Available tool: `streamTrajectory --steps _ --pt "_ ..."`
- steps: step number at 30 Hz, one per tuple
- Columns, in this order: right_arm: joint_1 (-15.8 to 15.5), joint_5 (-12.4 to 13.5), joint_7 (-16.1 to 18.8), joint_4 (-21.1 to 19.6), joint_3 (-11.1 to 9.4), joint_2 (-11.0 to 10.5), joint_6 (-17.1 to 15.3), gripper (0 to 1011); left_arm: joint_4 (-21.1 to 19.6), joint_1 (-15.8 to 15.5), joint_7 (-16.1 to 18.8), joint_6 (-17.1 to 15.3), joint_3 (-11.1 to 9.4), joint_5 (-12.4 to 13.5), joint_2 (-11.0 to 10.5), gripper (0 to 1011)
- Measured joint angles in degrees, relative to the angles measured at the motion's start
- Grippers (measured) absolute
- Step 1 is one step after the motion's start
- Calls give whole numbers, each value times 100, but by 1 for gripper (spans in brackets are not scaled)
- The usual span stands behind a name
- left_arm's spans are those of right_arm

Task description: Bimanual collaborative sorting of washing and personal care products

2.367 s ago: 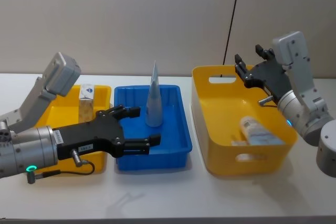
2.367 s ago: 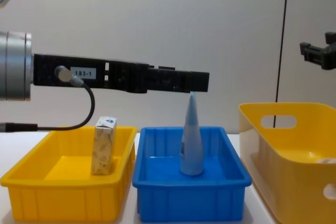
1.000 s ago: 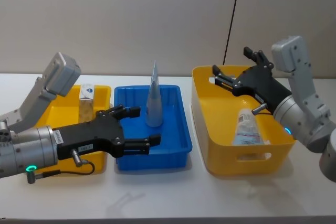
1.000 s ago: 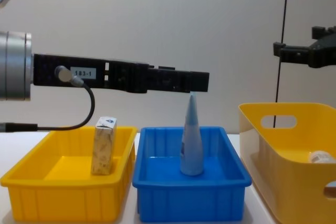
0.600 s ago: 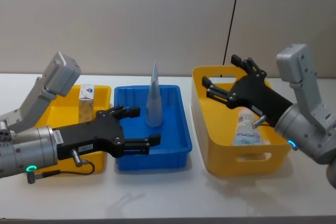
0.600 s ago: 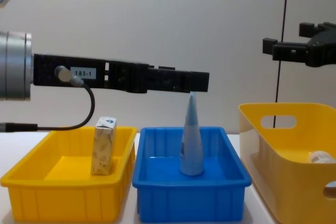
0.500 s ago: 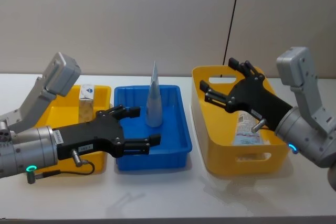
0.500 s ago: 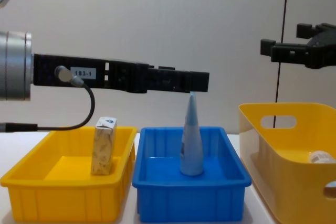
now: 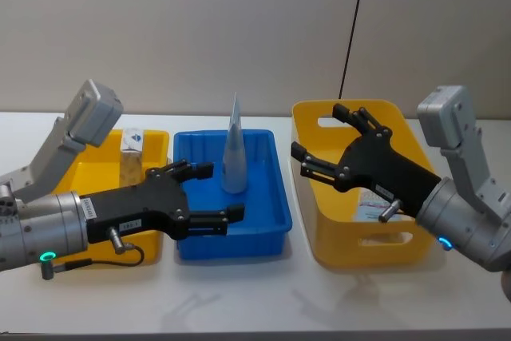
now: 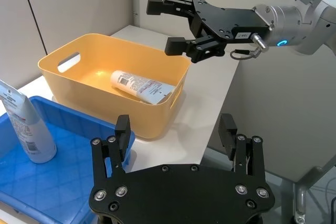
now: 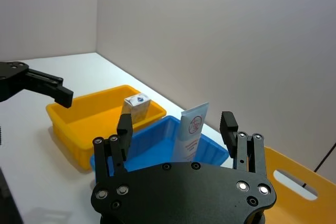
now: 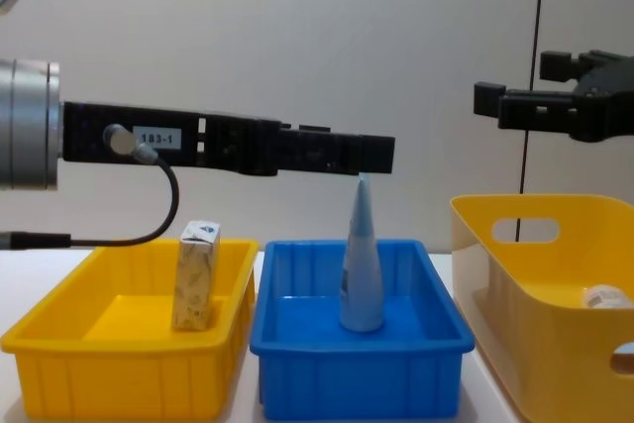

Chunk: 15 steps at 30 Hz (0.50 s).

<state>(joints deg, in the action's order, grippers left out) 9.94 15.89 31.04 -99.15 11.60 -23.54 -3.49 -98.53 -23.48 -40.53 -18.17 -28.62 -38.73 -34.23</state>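
A slim pale-blue tube point(image 9: 233, 153) stands upright in the blue bin point(image 9: 275, 225), cap down and tip up point(image 12: 362, 264). A second tube point(image 10: 142, 85) lies in the large yellow basket point(image 9: 351, 249), partly hidden behind my right gripper point(image 9: 319, 141). That gripper is open and empty, hovering over the basket's left side, well above its rim point(image 12: 485, 98). My left gripper point(image 9: 223, 191) is open and empty too. It is held level over the blue bin's front left, in front of the standing tube and about as high as its tip point(image 12: 376, 156).
A small beige-patterned carton point(image 9: 132, 153) stands upright in the shallow yellow tray point(image 9: 96, 177) to the left of the blue bin. The three containers sit in a row on a white table point(image 9: 255, 301), with bare table in front. A wall rises close behind.
My right gripper has swung from the basket's back right corner leftward and forward over its left side. The tube in the basket has shifted slightly. The left arm has not moved.
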Motion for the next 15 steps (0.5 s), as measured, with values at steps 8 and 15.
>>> streamTrajectory --steps 8,15 --pt "-62 47 49 -86 22 -35 -14 1002 0 0 0 0 0 0 0 1001" --pt "-88 61 67 -122 33 -51 -20 1002 0 0 0 0 0 0 0 1001"
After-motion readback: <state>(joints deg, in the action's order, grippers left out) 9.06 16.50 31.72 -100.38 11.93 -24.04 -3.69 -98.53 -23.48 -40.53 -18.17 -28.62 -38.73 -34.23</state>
